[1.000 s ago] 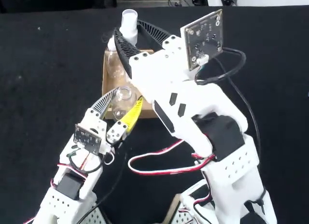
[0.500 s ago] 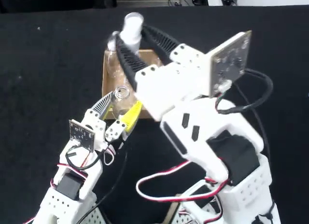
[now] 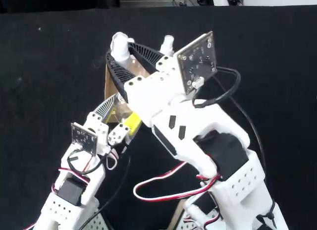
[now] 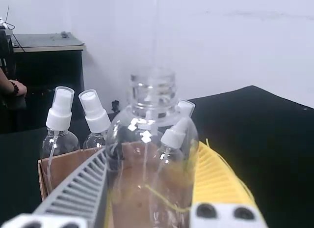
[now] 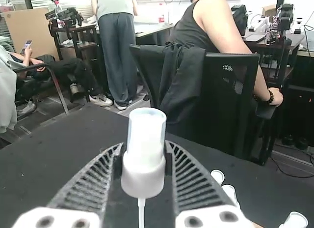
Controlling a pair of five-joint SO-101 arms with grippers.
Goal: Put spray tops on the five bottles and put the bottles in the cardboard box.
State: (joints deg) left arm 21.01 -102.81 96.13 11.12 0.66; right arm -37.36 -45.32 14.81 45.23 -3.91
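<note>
High view: spray top [image 3: 119, 42] hangs far of the open bottle [image 4: 149, 134].
Its stem points down from the clenched right tool [image 5: 143, 150]; the left tool [image 3: 123, 110] grips the bottle upright at the box's [image 3: 106, 84] near side, neck probably nearer and lower.

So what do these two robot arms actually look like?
Both arms are white plastic shells with black motor blocks and looping red and white wires. Each wrist carries a small dark circuit board. The right arm has black ribbed jaws; the left arm has one grey, one yellow.
</note>
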